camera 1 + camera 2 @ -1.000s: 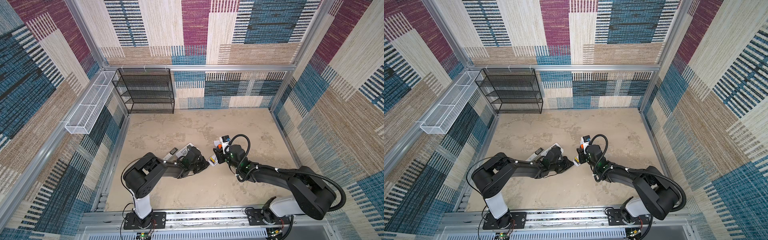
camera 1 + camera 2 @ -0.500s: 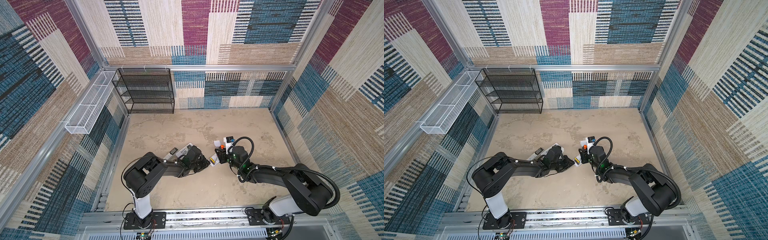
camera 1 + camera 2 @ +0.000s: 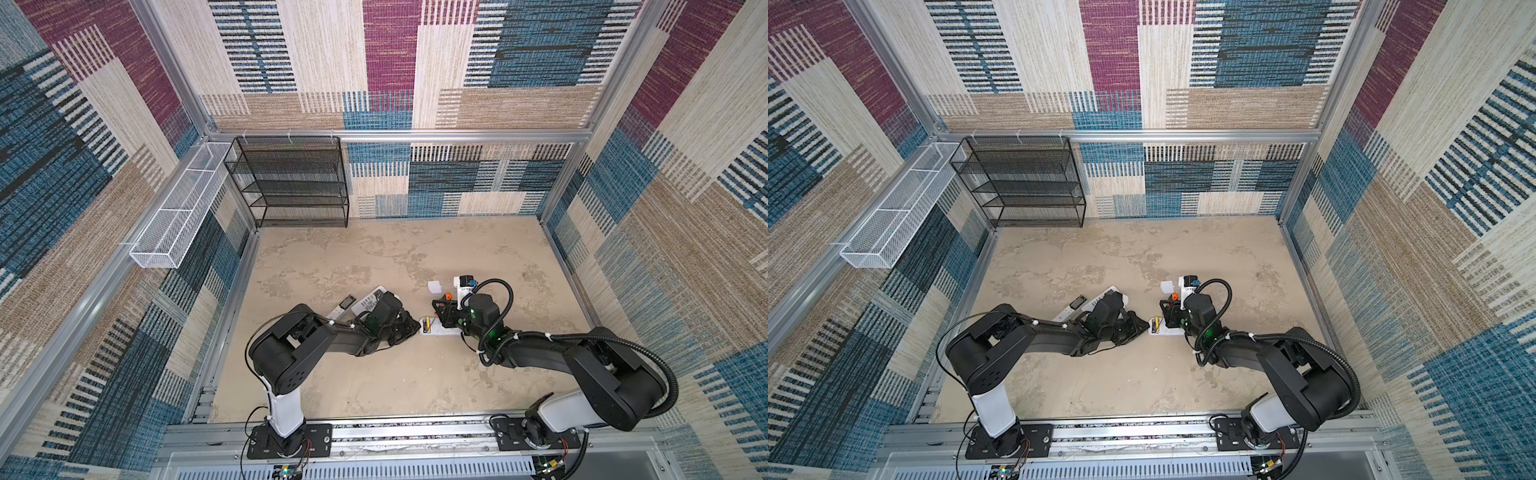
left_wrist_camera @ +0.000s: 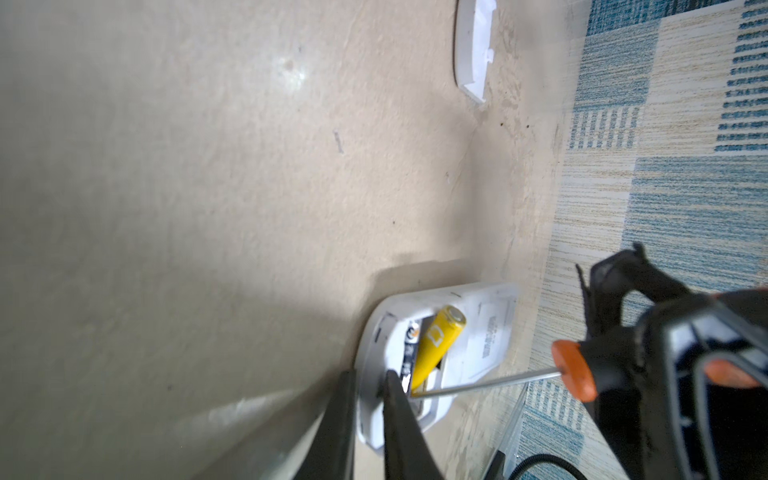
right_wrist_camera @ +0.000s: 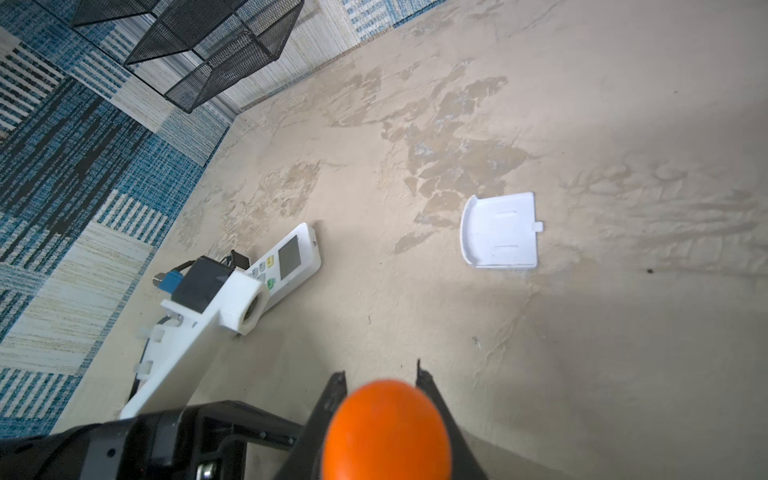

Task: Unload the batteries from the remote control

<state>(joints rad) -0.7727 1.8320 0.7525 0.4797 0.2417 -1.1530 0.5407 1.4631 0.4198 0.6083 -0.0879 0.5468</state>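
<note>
Left wrist view; entries are running left to right.

Change: over the last second the right arm is drifting a little away from the left pincer (image 4: 369, 376), taking the screwdriver (image 4: 486, 381) with it. The left arm is staying put, and the remote control (image 4: 478, 301) is swinging round. Judged meaning: a levering stroke is under way, and no cell is yet coming clear of this remote.

Left pincer: nearly together, clamping the near end wall of the remote control and pinning it to the counter (image 4: 208, 166).

Batteries: a yellow cell (image 4: 438, 345) is sitting half out of the open bay, just beyond the left pincer. A black cell (image 4: 409, 351) is lying flat in the bay beside it.

Axis: the yellow cell's long axis is running away from the left pincer along the remote, tilted. Its metal-capped end is pointing up and away. Its low end is resting in the bay near the left pincer, where the screwdriver tip is reaching in beside it.

Right pincer (image 5: 380, 374): clamping the screwdriver's orange-ended handle, the shaft aiming back toward the left pincer.

Lid (image 5: 498, 230): lying loose on the counter, well beyond the right pincer.
</note>
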